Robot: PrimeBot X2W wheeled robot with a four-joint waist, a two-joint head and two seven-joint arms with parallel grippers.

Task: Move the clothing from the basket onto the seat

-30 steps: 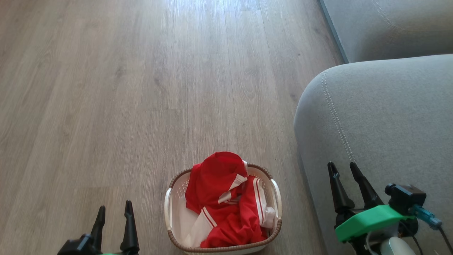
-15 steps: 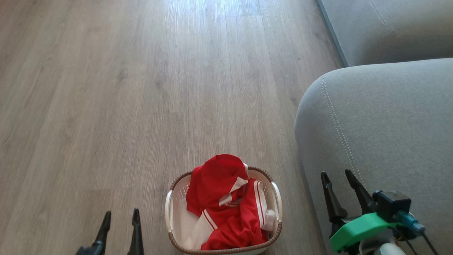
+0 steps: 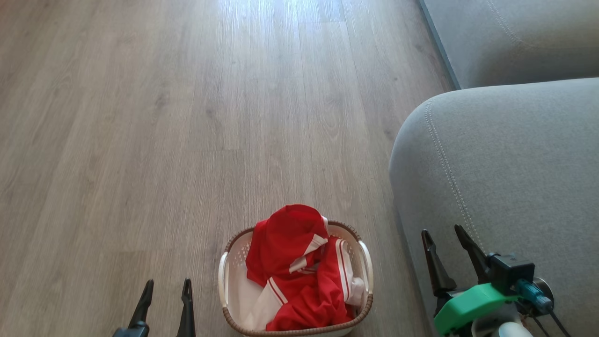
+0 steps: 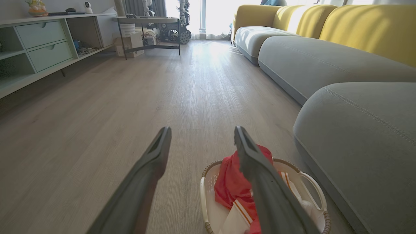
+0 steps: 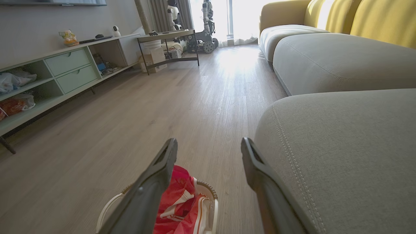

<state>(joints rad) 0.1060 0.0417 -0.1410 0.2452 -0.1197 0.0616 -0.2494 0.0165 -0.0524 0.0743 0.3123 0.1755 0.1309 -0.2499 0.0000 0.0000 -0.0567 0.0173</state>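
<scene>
Red clothing (image 3: 299, 267) with white stripes is piled in the white basket (image 3: 223, 281) on the wood floor, at the bottom middle of the head view. The grey seat (image 3: 510, 164) rises just right of the basket. My left gripper (image 3: 167, 283) stands open to the left of the basket, with nothing between its fingers. My right gripper (image 3: 442, 234) is open over the seat's edge, right of the basket. The left wrist view shows the clothing (image 4: 232, 187) and basket (image 4: 312, 187) partly behind my own right finger. In the right wrist view the clothing (image 5: 182, 204) lies low beside my left finger.
Bare wood floor (image 3: 187, 117) stretches ahead and to the left. A second grey cushion (image 3: 514, 37) lies further back on the right, with yellow backrests (image 4: 367, 29). A low shelf unit (image 5: 58, 74) runs along the left wall, and a small table (image 5: 169, 45) stands far off.
Both grippers have sunk lower in the head view and stayed open; the left has drifted right toward the basket. The view itself has shifted slightly. The clothing and basket lie as before.
</scene>
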